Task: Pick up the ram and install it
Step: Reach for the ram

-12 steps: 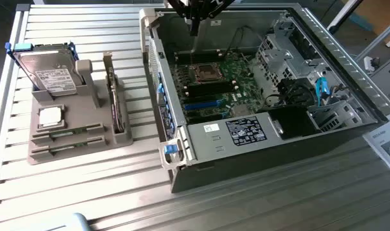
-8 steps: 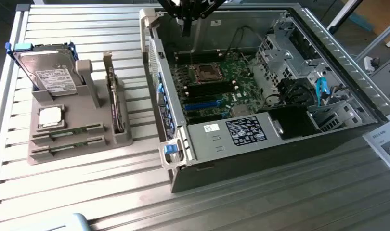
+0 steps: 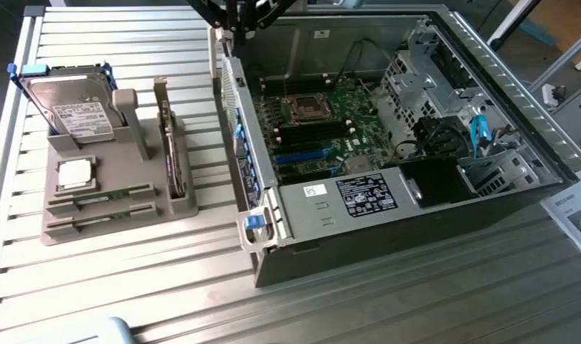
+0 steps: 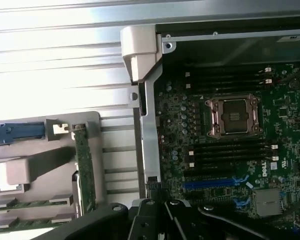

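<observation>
Two ram sticks (image 3: 104, 200) lie as thin green strips in the front slots of a grey holder (image 3: 90, 233) at the exterior view's left. The wrist view has them at the holder's edge (image 4: 35, 203). My gripper (image 3: 235, 29) hangs high over the far end of the open computer case's left wall, well away from the ram. In the wrist view the gripper (image 4: 164, 204) looks dark, its fingers meet and nothing sits between them. The motherboard (image 4: 210, 165) lies below, with long black memory slots (image 4: 230, 150) beside the processor socket (image 4: 234, 115).
The holder also carries a hard drive (image 3: 72, 107), a square silver processor chip (image 3: 76, 174) and an upright dark card with a metal bracket (image 3: 166, 143). The case's side wall (image 4: 147, 145) stands between holder and motherboard. The table is ribbed metal (image 3: 128, 287).
</observation>
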You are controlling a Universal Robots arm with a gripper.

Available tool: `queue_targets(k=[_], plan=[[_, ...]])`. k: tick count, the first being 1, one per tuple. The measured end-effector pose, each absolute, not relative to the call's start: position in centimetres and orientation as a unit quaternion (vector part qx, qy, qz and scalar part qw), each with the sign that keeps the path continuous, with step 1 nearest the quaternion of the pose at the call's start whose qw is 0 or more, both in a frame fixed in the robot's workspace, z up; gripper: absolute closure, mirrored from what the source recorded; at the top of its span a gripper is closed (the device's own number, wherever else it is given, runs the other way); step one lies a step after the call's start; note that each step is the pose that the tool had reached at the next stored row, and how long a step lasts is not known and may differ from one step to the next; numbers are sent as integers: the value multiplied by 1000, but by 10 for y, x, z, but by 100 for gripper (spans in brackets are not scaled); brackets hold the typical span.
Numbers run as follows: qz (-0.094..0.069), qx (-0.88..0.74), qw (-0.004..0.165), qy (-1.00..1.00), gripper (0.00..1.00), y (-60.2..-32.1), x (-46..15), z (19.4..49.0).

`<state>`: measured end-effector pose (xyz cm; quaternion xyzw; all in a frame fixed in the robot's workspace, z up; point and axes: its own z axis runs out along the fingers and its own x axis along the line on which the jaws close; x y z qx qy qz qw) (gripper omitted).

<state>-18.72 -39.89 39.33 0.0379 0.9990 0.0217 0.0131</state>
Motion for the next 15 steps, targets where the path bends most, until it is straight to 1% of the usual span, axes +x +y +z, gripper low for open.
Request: queue_targets(k=[11,15], plan=[[22,38,13,999,90,-399,-238,393],[22,38,13,999,90,-399,-268,393]])
